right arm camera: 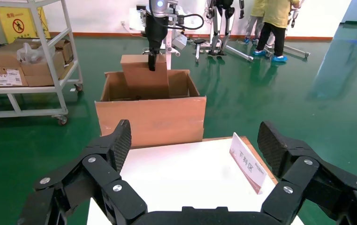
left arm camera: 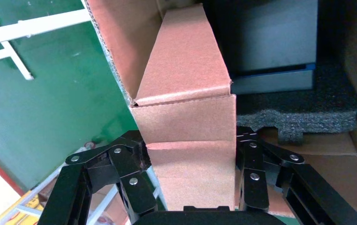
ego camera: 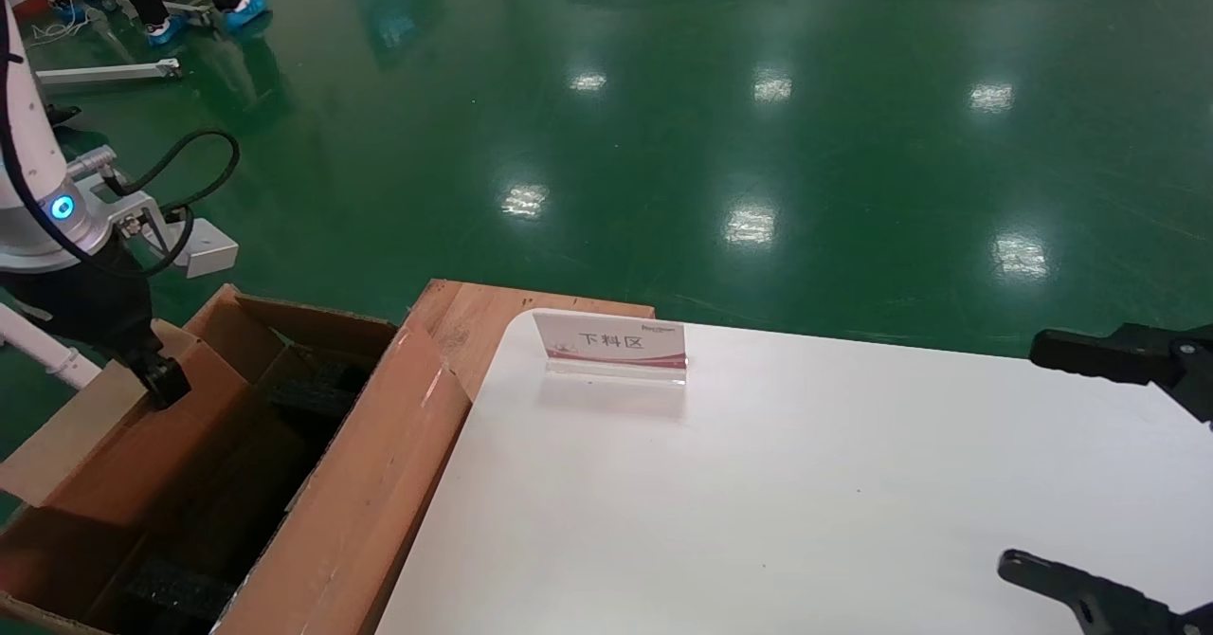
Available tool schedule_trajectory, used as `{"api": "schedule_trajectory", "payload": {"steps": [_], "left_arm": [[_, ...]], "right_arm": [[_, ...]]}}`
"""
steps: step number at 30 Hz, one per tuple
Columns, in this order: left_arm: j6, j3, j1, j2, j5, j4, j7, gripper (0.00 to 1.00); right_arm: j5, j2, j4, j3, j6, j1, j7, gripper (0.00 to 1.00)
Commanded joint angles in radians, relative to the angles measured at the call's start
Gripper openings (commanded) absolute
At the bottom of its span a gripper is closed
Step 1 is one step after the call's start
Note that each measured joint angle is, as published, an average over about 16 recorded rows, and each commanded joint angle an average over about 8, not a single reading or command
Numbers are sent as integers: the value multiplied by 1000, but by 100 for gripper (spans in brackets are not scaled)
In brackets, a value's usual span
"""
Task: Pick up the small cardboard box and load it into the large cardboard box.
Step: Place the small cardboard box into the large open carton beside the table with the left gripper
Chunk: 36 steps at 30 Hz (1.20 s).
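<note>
My left gripper (ego camera: 163, 381) is shut on the small cardboard box (ego camera: 190, 445), a plain orange-brown carton held upright and partly down inside the large cardboard box (ego camera: 379, 464) at the left. In the left wrist view the fingers (left arm camera: 132, 180) clamp both sides of the small box (left arm camera: 186, 112), with black foam (left arm camera: 303, 108) to the right of it. The right wrist view shows the small box (right arm camera: 144, 77) standing up out of the large box (right arm camera: 150, 117). My right gripper (ego camera: 1023, 455) hangs open and empty over the white table's right edge.
A white table (ego camera: 805, 502) carries a small sign stand (ego camera: 611, 343) near its far left corner. A wooden board (ego camera: 474, 317) lies between table and carton. A dark grey item (left arm camera: 275, 47) sits in the foam. A shelf trolley (right arm camera: 26, 61) and people stand beyond.
</note>
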Motion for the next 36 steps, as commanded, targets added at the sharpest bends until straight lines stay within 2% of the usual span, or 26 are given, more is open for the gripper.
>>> {"api": "schedule_trajectory", "payload": {"steps": [1,36], "left_arm": [[-2,1,15,10,0,25,13,0],[-39,0,273,94,-28,338,136,0]], "right_arm": [[0,0,0,0,0,0,0,100],[1,1,0,-2,1,0,-1,100]]}}
